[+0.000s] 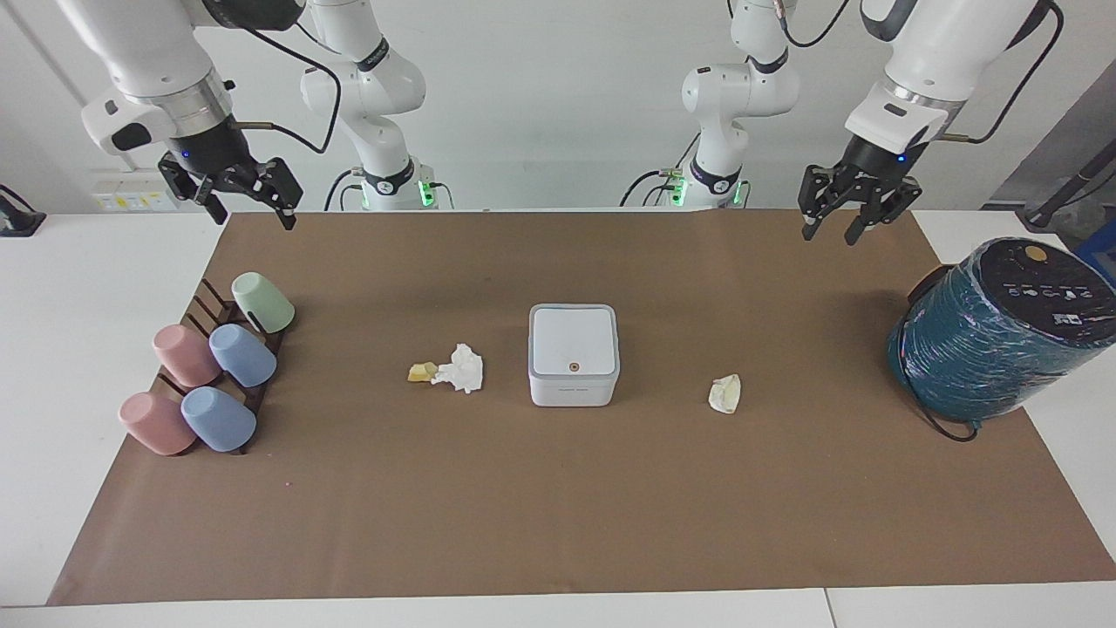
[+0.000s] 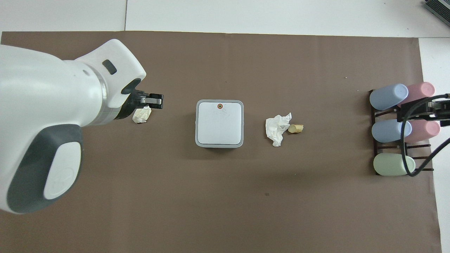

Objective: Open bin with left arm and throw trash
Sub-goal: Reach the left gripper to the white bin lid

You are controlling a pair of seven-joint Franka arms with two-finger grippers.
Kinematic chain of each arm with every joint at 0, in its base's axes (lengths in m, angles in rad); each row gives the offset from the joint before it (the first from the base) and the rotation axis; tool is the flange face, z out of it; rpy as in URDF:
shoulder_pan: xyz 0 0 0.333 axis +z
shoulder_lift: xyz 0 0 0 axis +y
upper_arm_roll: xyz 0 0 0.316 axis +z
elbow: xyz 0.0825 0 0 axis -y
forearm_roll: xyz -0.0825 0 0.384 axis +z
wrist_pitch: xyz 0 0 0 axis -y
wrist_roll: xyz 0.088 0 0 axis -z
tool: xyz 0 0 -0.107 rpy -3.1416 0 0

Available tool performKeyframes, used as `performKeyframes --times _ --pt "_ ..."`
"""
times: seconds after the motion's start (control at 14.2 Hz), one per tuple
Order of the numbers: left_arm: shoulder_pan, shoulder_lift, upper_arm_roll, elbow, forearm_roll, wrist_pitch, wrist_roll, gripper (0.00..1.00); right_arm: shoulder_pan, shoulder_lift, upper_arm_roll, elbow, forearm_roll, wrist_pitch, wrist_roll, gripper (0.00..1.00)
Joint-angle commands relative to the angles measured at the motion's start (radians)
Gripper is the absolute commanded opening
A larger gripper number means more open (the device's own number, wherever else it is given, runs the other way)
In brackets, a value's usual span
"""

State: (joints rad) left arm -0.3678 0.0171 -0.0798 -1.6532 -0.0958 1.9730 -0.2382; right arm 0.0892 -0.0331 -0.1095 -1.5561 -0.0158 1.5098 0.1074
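Note:
The bin [image 1: 573, 353] is a small white square box with a grey rim, in the middle of the brown mat, its lid shut; it also shows in the overhead view [image 2: 219, 123]. A white tissue wad [image 1: 462, 368] [image 2: 277, 128] and a yellow-tan scrap [image 1: 423, 372] [image 2: 296, 128] lie beside it toward the right arm's end. A cream paper wad [image 1: 725, 393] [image 2: 142, 115] lies toward the left arm's end. My left gripper [image 1: 830, 232] [image 2: 154, 102] is open and empty, high over the mat, apart from the bin. My right gripper [image 1: 251, 213] is open and empty, and waits high over the mat's corner.
A big teal wrapped cylinder [image 1: 994, 336] lies at the left arm's end of the table. Several pastel cups lie on a dark rack [image 1: 202, 301] [image 2: 400, 147] at the right arm's end. In the overhead view the left arm hides the cylinder.

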Motion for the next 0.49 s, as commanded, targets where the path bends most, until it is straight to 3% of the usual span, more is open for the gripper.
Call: performKeyframes --times 0.0,0.28,0.42 --pt "-0.045 0.105 0.017 0.018 -0.033 0.131 -0.032 0.00 -0.003 -0.022 0.001 -0.019 0.017 -0.010 -0.026 1.00" --pt "-0.120 0.228 0.018 0.033 -0.036 0.292 -0.059 0.00 -0.003 -0.022 0.001 -0.019 0.017 -0.010 -0.026 1.00" --pt "-0.143 0.259 0.020 0.032 -0.035 0.299 -0.069 0.00 -0.003 -0.022 0.001 -0.019 0.017 -0.010 -0.026 1.00"
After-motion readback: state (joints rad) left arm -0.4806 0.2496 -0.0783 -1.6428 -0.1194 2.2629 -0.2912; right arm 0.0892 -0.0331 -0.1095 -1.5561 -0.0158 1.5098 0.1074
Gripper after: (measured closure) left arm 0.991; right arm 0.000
